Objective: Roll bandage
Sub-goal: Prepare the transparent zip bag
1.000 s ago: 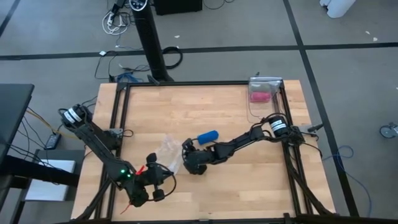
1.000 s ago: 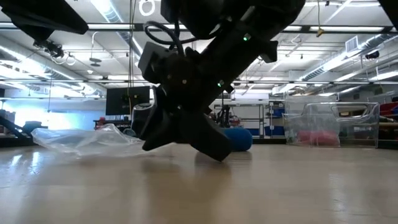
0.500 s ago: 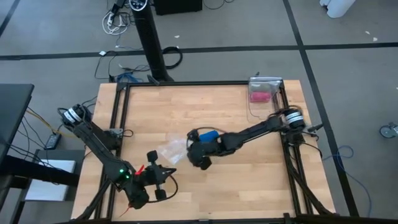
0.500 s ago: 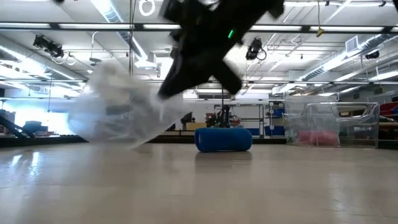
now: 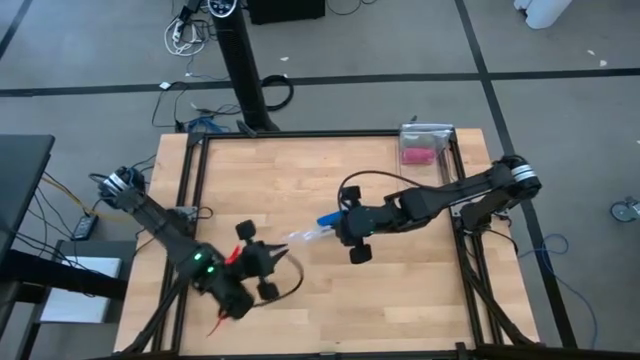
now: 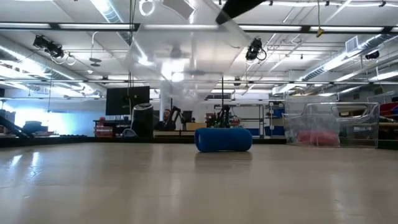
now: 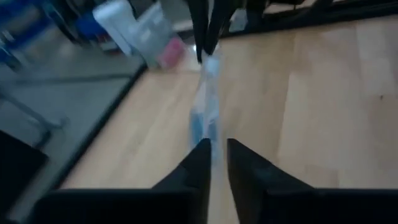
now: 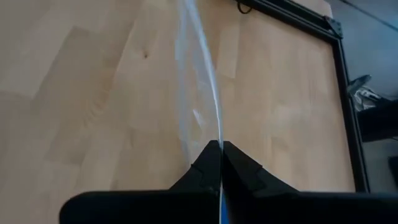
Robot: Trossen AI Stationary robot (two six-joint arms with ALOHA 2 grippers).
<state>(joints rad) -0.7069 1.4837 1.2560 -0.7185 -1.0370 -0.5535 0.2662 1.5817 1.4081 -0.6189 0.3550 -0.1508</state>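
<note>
With one bandage [image 6: 223, 139] flat on the table [image 5: 420, 290], one clear bag [image 5: 308, 235] aloft.

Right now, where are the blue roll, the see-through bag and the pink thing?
blue roll [image 6: 224, 139], low view, middle of its side.
see-through bag [image 5: 303, 237], high view, stretched middle.
pink thing [image 5: 416, 154], high view, its top.

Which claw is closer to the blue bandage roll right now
Right. The right claw hangs well above the bandage, pinching the clear bag; the left claw sits farther off.
</note>
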